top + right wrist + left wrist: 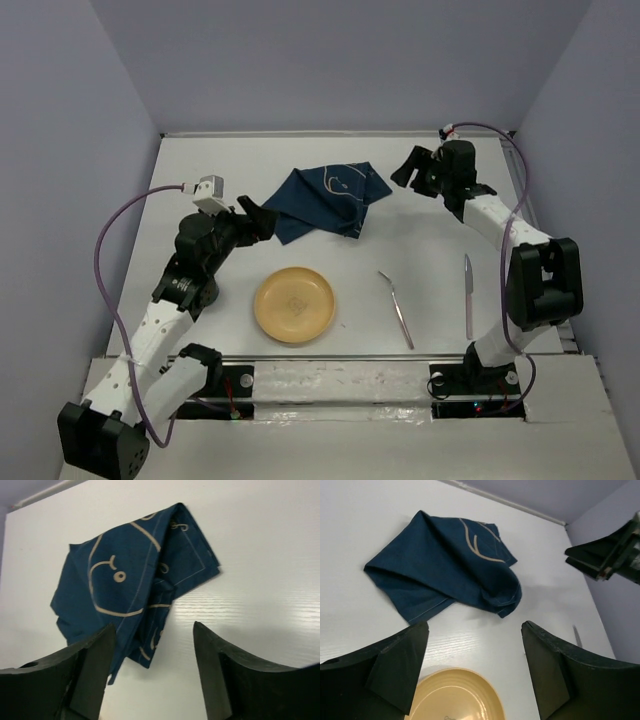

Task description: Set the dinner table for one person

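Note:
The white dinner table (250, 165) holds a crumpled navy placemat (328, 200) with pale lettering at the back middle; it also shows in the left wrist view (445, 560) and the right wrist view (135, 575). A yellow plate (294, 304) lies near the front; its rim shows in the left wrist view (455, 695). A fork (397, 306) and a knife (467, 293) lie to its right. My left gripper (258, 218) is open and empty, just left of the placemat. My right gripper (405, 168) is open and empty, just right of it.
Purple walls close the table at the back and both sides. A metal rail (340, 362) runs along the near edge by the arm bases. The right gripper shows in the left wrist view (605, 555).

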You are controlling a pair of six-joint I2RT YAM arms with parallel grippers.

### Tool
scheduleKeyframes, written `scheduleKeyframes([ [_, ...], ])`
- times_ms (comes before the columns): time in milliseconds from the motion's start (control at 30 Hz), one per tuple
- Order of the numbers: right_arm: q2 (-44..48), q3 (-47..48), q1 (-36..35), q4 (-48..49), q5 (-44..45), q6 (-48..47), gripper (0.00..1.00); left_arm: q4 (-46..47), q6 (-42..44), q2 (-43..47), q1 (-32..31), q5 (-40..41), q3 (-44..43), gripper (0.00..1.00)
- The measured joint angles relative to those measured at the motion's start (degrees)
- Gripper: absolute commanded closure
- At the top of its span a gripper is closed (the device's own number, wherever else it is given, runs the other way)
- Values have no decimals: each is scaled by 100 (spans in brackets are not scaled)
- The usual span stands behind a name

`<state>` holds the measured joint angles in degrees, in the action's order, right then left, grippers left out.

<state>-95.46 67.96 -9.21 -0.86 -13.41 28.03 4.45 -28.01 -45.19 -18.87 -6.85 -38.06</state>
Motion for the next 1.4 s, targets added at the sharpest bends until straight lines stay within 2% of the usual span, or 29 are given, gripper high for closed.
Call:
scheduleKeyframes([
  [33, 98, -46, -63, 11, 9, -26, 37, 72, -90, -103, 0, 42, 50, 21],
  [133, 225, -153, -385, 153, 70, -103, 59, 404, -361, -439, -98, 203, 313, 34],
  [167, 219, -208, -507, 192, 111, -125, 86, 472, -444, -680, -227, 289, 361, 37],
  [200, 219, -258, -573, 208, 120, -127, 93, 527, -481, -922, -442, 487, 352, 38],
  [233, 216, -354, -667, 225, 131, -170, 93, 581, -490, -1237, -750, 649, 308, 38],
  [333, 216, -627, -804, 243, 61, -120, 61, 599, -485, -2024, -1563, 984, 74, 39],
  [367, 216, -710, -868, 251, 13, -133, 38, 614, -483, -2197, -1727, 1038, 0, 39],
  [467, 203, -809, -1060, 238, -109, -136, 9, 706, -514, -2433, -1880, 1209, -33, 39],
  [533, 201, -807, -1274, 275, -136, -101, 2, 743, -553, -2457, -1875, 1377, -33, 36],
  [633, 184, -811, -1602, 295, 2, -9, 1, 903, -625, -2496, -1814, 1626, -31, 31],
  [733, 68, -835, -1856, 404, 170, 138, 6, 1134, -752, -2673, -1541, 1639, -15, 29],
  [767, 4, -835, -1899, 442, 229, 177, 11, 1185, -800, -2736, -1443, 1646, -4, 29],
  [900, -435, -756, -1917, 490, 404, 326, 22, 1241, -850, -3091, -944, 1692, 11, 29],
  [1033, -728, -719, -1915, 431, 638, 459, 30, 1202, -837, -3394, -728, 1762, 11, 29],
  [1100, -743, -719, -1915, 413, 726, 507, 46, 1204, -802, -3626, -691, 1764, 11, 29],
  [1133, -743, -710, -1915, 417, 745, 518, 61, 1191, -782, -3794, -678, 1764, 11, 30],
  [1233, -743, -667, -1915, 433, 761, 581, 80, 1097, -726, -4301, -673, 1797, -2, 34],
  [1267, -743, -660, -1915, 442, 767, 586, 90, 1121, -702, -4446, -673, 1873, -2, 37],
  [1400, -662, -662, -1915, 426, 859, 581, 100, 1113, -667, -4592, -664, 1926, -162, 40],
])
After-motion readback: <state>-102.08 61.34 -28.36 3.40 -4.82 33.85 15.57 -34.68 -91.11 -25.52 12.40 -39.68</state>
